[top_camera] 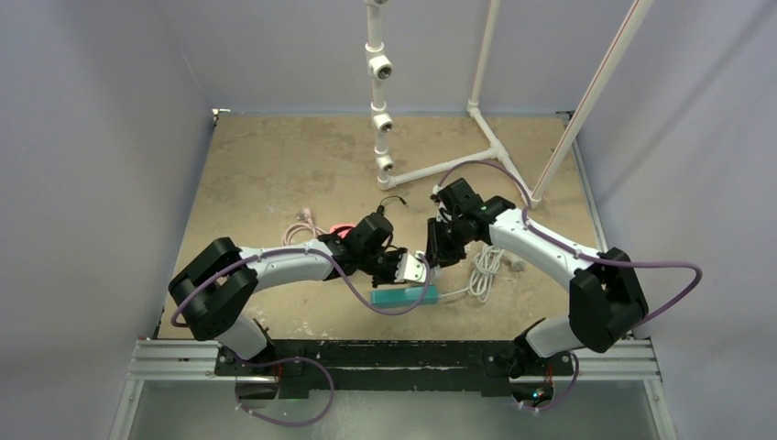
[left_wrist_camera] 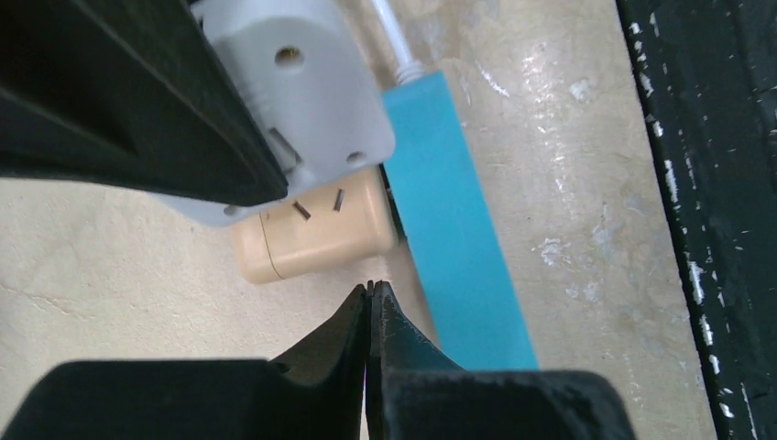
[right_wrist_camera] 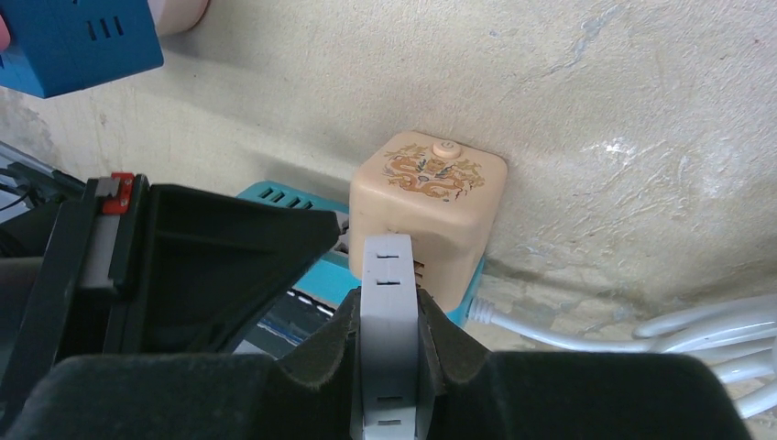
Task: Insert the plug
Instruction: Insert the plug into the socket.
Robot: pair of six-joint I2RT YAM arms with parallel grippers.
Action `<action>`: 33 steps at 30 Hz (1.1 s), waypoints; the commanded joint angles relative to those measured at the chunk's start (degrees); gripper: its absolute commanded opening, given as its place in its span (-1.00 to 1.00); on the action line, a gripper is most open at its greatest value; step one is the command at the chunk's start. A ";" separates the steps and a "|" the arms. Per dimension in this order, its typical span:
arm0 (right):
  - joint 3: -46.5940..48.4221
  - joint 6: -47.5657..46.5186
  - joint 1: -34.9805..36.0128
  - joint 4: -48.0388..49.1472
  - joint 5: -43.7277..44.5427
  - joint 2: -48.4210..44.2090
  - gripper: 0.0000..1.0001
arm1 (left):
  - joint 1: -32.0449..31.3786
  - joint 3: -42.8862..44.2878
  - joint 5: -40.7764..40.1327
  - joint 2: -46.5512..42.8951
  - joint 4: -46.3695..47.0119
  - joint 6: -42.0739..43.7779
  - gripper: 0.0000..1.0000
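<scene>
Overhead view: light is even, diffuse and moderately bright; shadows on the sandy beige tabletop [top_camera: 275, 156] are soft. Left wrist view: white glare patches on the tabletop; dark areas lose detail. Right wrist view: grey-white plastic plug [right_wrist_camera: 388, 275] is sharp at its tip and softer nearest the lens.

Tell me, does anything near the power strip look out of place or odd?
No. The beige cube is plugged into the teal power strip, with two empty slots showing. It sits in place, its slots open for the grey plug that the right fingers hold.
</scene>
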 commanded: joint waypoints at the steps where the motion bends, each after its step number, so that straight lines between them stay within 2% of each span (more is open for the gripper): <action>1: -4.16 -1.47 0.61 -7.92 4.85 0.91 -1.00 | 0.43 -0.78 -1.60 1.16 1.09 1.24 -1.00; 5: -4.97 -0.80 0.61 -7.73 4.27 -0.01 -1.00 | 0.47 0.82 -2.11 1.69 2.56 1.45 -1.00; 11: -7.19 0.00 0.61 -4.55 2.58 -1.94 -1.00 | 1.97 4.46 -0.87 0.15 -1.36 1.81 -1.00; 18: -9.05 0.04 0.62 -0.76 1.64 -4.33 -1.00 | 2.43 8.65 5.15 -1.84 -6.21 -0.09 -1.00; 27: -9.67 -1.18 -0.46 1.04 1.03 -6.16 -1.00 | 1.72 11.44 12.63 5.34 -6.83 4.74 -1.00; 33: -9.72 -1.95 -1.26 1.06 0.13 -6.14 -1.00 | 1.45 12.35 12.61 8.84 -6.80 6.84 -1.00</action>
